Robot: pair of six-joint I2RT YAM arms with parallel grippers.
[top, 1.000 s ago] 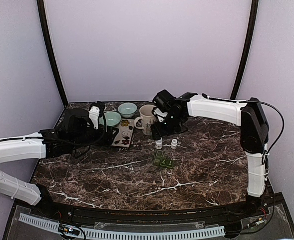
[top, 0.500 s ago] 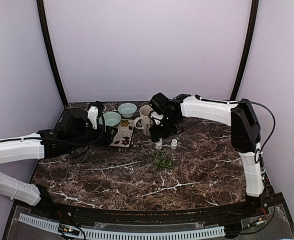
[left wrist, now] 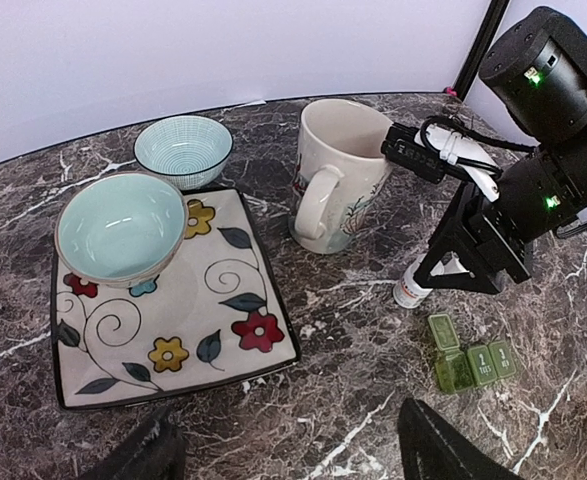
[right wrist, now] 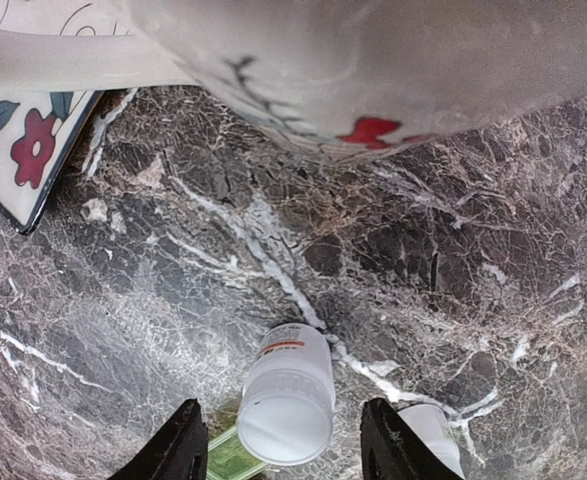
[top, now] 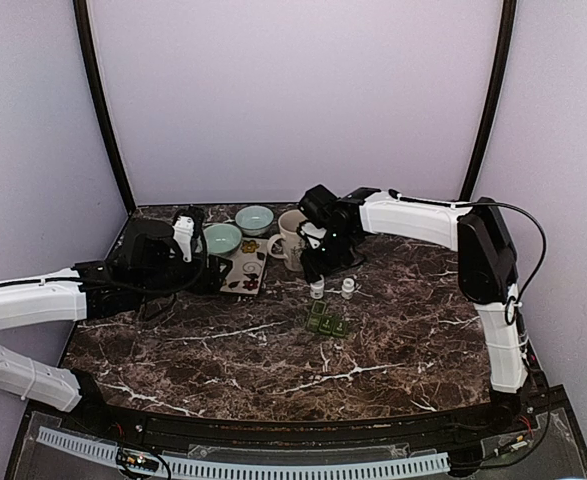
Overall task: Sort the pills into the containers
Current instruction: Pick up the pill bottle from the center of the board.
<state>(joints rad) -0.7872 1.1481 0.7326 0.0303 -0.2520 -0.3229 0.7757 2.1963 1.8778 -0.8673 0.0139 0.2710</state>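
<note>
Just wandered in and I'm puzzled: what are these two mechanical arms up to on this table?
The right arm holds its open jaws either side of a small white plastic pill bottle standing on the dark marble table, not gripping it. A second white bottle and a green plastic pill organiser sit close by. The left arm hovers, jaws open, by the square flowered plate.

Flowered plate (left wrist: pixel 223 300) just ahead of left gripper (left wrist: pixel 293 460), green bowl (left wrist: pixel 120 228) on its far left corner; blue bowl (left wrist: pixel 183 148) just beyond; mug (left wrist: pixel 338 170) just ahead of right gripper (right wrist: pixel 285 450).

Top camera overlooks the table (top: pixel 393 350); both closer wrist cameras share the pill bottle (right wrist: pixel 286 395).
</note>
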